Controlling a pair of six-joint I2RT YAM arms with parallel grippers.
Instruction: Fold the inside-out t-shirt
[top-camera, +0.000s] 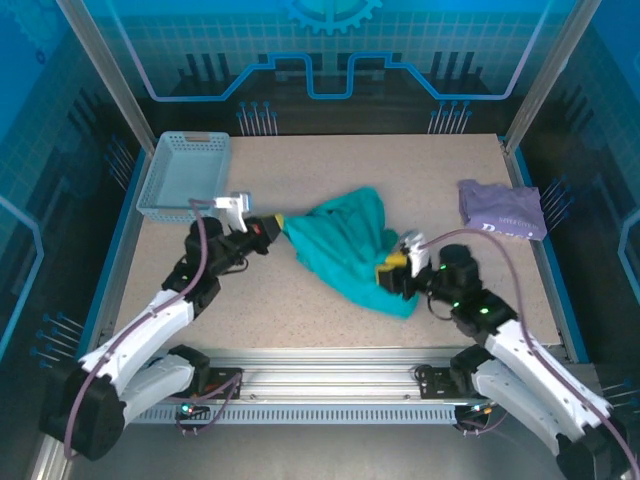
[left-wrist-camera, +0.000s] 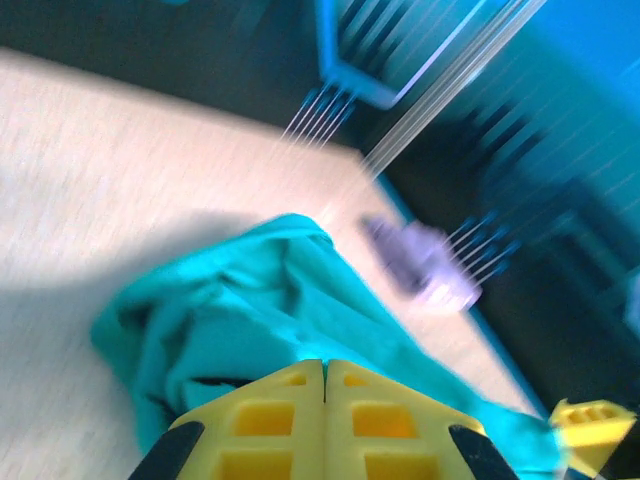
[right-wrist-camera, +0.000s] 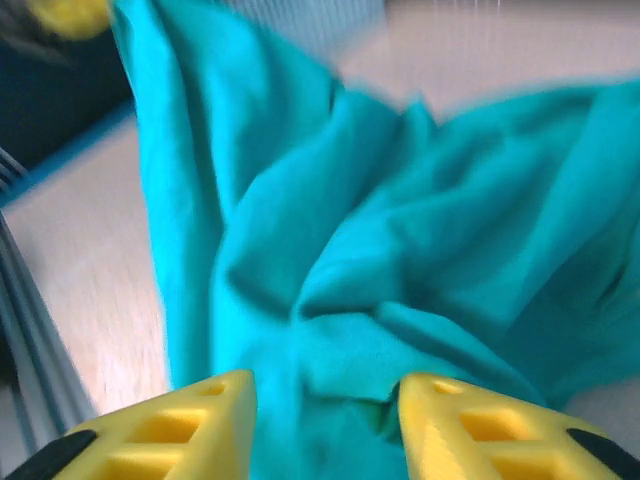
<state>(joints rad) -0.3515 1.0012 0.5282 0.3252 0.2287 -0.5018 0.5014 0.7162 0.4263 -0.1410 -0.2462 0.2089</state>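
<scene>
Seen from above, with six o'clock at the arm bases, the right end effector (top-camera: 392, 268) is the nearer of the two. It is held above the table (top-camera: 300, 300) toward four o'clock from the centre, at the near right edge of the inside-out t-shirt (top-camera: 345, 240). Its wrist camera shows the two yellow fingers (right-wrist-camera: 200, 425) standing apart, open, with a bunched fold of teal cloth lying between them. Whether either pad presses on that fold cannot be told.

A little farther out, toward nine o'clock from the centre, the left end effector (top-camera: 275, 226) points toward three o'clock. Its wrist camera shows the yellow fingers pressed flat together with no gap. In the overhead view the shirt's left edge narrows to a point that runs into the fingertips, so it is closed on a pinch of the cloth.

The t-shirt hangs crumpled over the middle of the table, between the two end effectors. It spreads from that narrow point at nine o'clock to a wide, rumpled mass reaching five o'clock. The cloth is plain teal and heavily creased, with folds heaped on one another.

Farther back, at two o'clock, a lavender garment (top-camera: 502, 210) lies folded near the table's right edge, well apart from the shirt. At ten o'clock a blue basket (top-camera: 160, 190) rests in the far left corner.
</scene>
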